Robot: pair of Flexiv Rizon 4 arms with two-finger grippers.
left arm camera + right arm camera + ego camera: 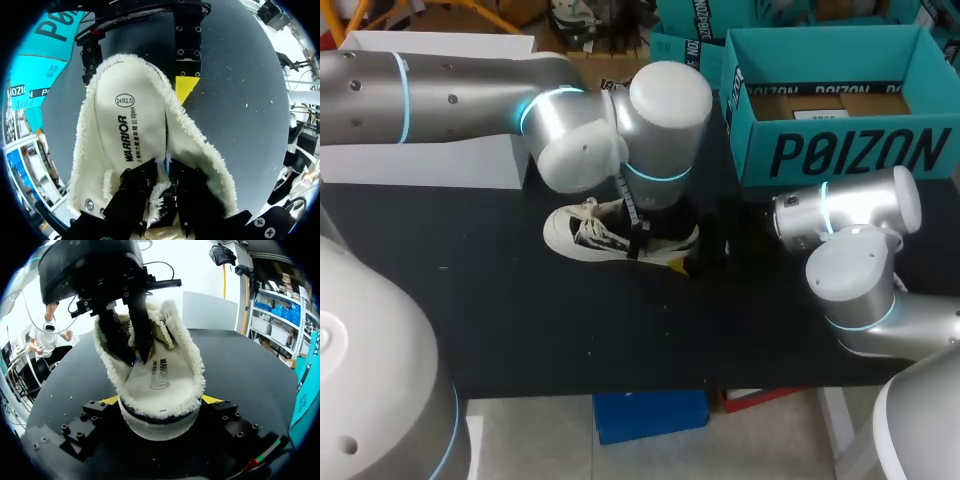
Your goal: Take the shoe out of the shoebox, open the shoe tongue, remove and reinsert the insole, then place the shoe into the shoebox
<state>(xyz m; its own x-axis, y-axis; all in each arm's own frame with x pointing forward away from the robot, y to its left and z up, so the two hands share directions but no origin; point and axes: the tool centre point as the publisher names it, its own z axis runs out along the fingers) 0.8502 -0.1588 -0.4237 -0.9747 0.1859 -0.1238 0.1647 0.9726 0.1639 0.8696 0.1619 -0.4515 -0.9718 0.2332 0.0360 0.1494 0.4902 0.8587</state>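
One shoe [590, 232] lies on the table [500, 320] with its long axis across it, toe to my left and heel to my right, near the one open box [840, 150]. My left arm reaches over it, wrist pointing down, and the left gripper [162, 172] is clenched on the tongue [159, 197] above the insole [130, 120]. My right arm sits bent and low, the right gripper [161, 400] clasping the heel from both sides

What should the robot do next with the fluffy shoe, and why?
Probably the left gripper should pull the tongue back toward the toe. It pinches the tongue, the right gripper holds the shoe by the heel, and the insole lies inside.
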